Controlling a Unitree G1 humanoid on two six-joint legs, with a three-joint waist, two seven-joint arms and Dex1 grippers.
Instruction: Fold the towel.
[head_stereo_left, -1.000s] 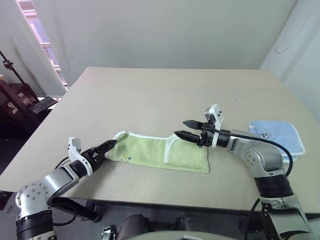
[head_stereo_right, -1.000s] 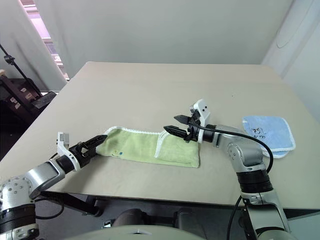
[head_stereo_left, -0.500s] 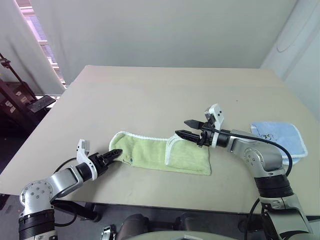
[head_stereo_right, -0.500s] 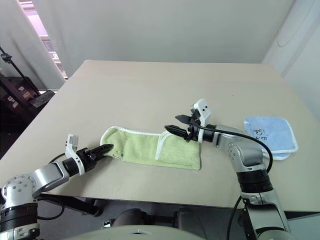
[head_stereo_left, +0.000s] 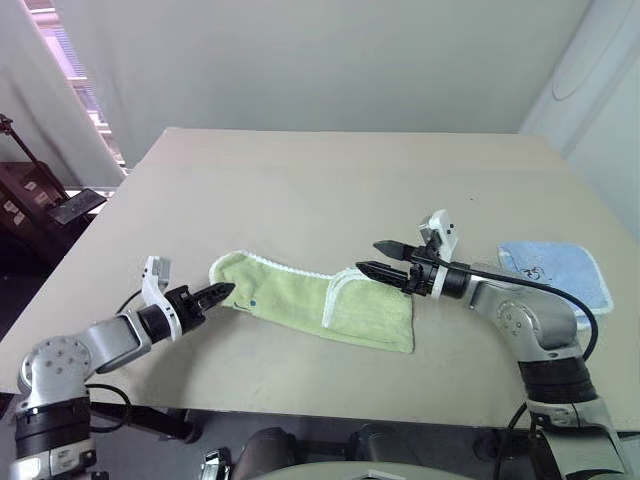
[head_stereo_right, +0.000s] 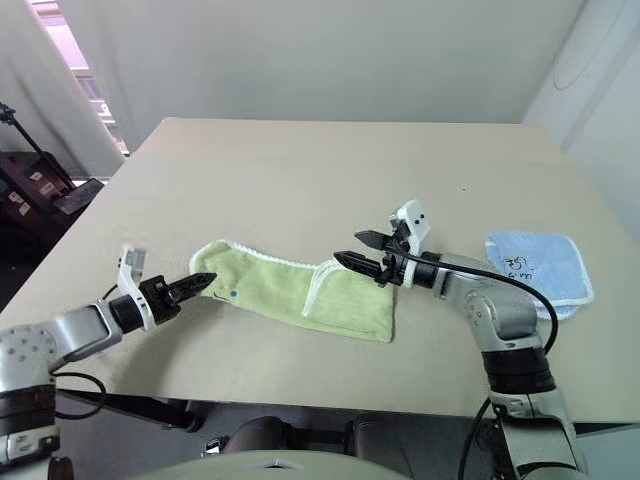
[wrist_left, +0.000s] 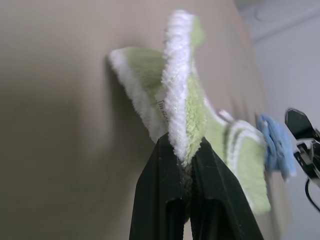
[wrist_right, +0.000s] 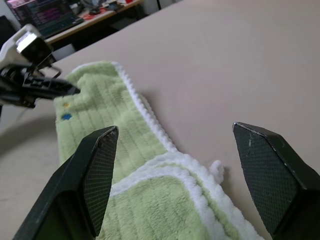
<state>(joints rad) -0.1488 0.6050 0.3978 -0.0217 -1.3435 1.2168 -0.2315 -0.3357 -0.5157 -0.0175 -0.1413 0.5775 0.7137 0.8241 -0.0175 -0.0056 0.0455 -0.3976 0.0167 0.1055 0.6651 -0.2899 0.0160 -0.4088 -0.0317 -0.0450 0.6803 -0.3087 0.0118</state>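
The light green towel (head_stereo_left: 300, 300) lies stretched across the near part of the table, its right end folded over with the white edging showing. My left gripper (head_stereo_left: 222, 292) is shut on the towel's left end, pinching the white-edged corner (wrist_left: 176, 100) and holding it a little off the table. My right gripper (head_stereo_left: 367, 256) hovers open just above the towel's folded right end, with nothing between its fingers (wrist_right: 97, 165). In the right wrist view the left gripper (wrist_right: 70, 90) sits at the towel's far end.
A smaller light blue towel (head_stereo_left: 555, 272) with black marks lies on the table to the right, beyond my right arm. The tan table (head_stereo_left: 300, 190) stretches far back. Its near edge runs just below the green towel. Dark equipment stands off the table's left side.
My left gripper has shut on the towel's left end and raised it slightly, pulling that corner up off the table. The right gripper has stayed open in place.
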